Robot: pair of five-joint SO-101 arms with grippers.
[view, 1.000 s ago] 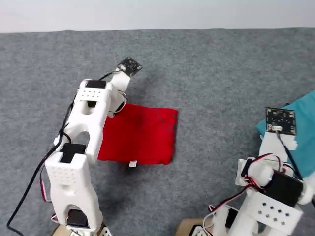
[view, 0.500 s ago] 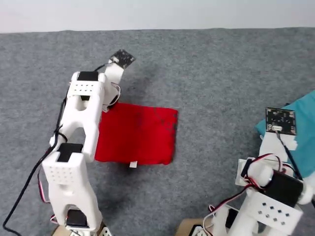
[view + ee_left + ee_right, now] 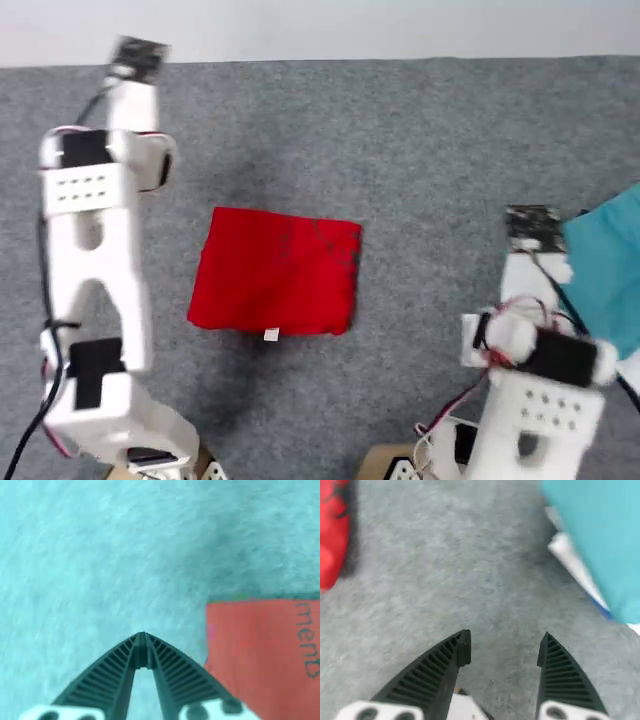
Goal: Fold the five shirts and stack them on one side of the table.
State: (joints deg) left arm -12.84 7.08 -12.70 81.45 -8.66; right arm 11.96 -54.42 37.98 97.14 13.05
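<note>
At mid-frame in the high view, a red shirt (image 3: 275,285) lies folded on the bench (image 3: 430,150), unstacked, with teal cloth (image 3: 610,280) at the right edge, so much seems undone; left tool (image 3: 143,645) is together, right tool (image 3: 505,647) apart, both empty.

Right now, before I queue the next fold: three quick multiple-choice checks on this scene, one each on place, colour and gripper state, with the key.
1. Where does the red shirt lie?
A. Draped over an arm
B. Mid-table, folded flat
C. Held up off the table

2. What colour is the shirt beside the right arm?
A. Yellow
B. Black
C. Teal

3. How is the left gripper?
A. Shut, empty
B. Wide open
C. Shut on the red shirt

Key:
1 B: it lies alone on the grey table.
2 C: the teal shirt shows at the high view's edge.
3 A: in the left wrist view the fingertips meet with nothing between them.
</note>
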